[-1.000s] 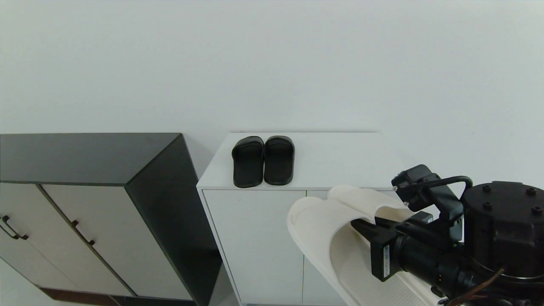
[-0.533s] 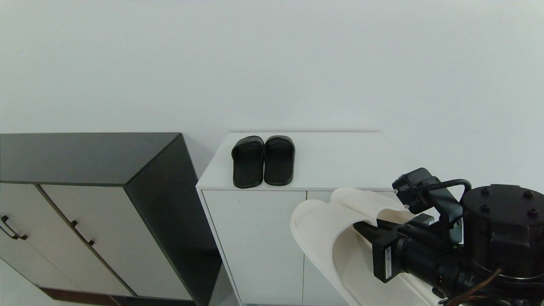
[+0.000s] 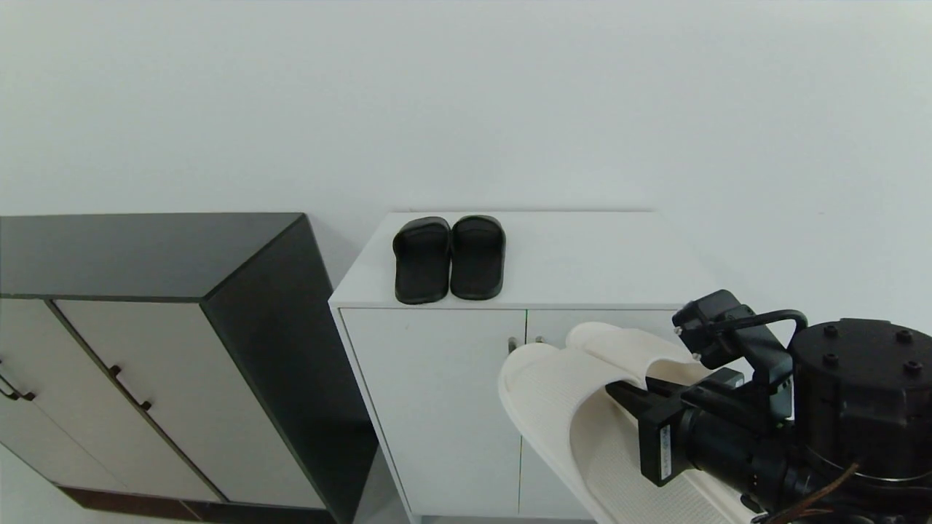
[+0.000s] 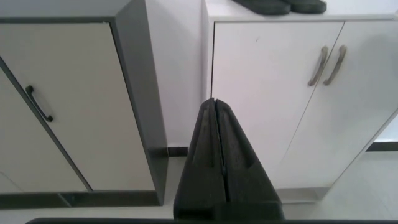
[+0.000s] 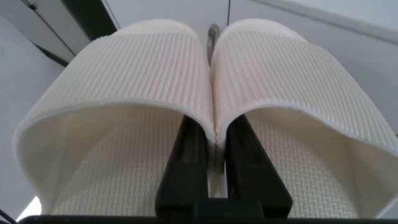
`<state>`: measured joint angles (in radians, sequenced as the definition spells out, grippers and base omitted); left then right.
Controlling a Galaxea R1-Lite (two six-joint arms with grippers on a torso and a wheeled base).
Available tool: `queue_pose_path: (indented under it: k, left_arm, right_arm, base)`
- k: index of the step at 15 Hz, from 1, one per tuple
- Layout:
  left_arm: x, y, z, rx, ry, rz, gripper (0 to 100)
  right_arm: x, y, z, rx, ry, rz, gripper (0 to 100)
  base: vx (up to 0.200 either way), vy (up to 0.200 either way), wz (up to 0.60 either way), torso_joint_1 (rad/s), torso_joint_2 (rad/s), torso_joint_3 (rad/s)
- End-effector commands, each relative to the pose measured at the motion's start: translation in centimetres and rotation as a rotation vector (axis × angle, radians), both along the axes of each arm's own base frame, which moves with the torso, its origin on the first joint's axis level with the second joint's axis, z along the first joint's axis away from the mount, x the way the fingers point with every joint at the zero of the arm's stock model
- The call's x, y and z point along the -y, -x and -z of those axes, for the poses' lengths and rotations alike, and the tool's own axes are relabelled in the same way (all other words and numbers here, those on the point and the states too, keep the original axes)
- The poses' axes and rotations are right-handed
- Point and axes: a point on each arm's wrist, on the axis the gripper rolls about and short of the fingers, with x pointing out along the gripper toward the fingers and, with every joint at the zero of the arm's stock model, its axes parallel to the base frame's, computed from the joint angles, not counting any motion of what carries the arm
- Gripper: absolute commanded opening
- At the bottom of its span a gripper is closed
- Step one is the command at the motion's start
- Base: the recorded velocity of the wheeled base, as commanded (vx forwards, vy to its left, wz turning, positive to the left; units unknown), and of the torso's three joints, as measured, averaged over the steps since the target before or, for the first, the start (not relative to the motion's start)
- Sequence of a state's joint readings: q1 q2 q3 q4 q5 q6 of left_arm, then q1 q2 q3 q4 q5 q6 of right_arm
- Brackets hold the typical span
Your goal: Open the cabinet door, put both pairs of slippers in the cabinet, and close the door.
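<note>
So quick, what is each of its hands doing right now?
Left gripper: shut, holding nothing.
Right gripper: shut on the white slippers, pinching the pair together.

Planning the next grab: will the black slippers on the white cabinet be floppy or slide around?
Probably fairly stiff: the black slippers keep arched straps unsupported. Likely light, since the right gripper carries the similar white pair by pinched inner edges alone. Lying flat, they shouldn't roll or tip.

Bright, even, diffuse light; faint soft shadows.
</note>
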<state>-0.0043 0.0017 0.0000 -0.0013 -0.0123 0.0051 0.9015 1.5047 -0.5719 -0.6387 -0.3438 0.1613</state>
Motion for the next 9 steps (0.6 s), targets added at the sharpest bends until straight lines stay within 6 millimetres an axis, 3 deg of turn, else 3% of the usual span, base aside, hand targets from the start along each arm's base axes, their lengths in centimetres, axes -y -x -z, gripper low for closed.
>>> queue_pose_path:
  k: [1,2,3,9]
  left_arm:
    - [0.0,-0.01,-0.01,-0.001,-0.001,0.002,0]
    - [0.0,0.0,0.0,0.0,0.001,0.002,0]
    - [0.0,0.0,0.01,-0.001,0.002,0.002,100]
    - [0.0,0.0,0.0,0.0,0.002,0.002,100]
  right_arm:
    - [-0.04,-0.01,0.3,-0.007,0.009,-0.001,0]
    - [-0.06,0.02,0.49,-0.012,0.015,-0.004,0]
    - [-0.09,0.05,0.57,-0.014,0.017,-0.005,0]
    - [0.04,0.12,0.77,-0.021,0.021,-0.009,0]
  base:
    - [0.0,0.0,0.0,-0.232,0.55,0.32]
    - [0.0,0.0,0.0,-0.237,0.57,0.315]
    - [0.0,0.0,0.0,-0.237,0.55,0.325]
    - [0.0,0.0,0.0,-0.208,0.52,0.313]
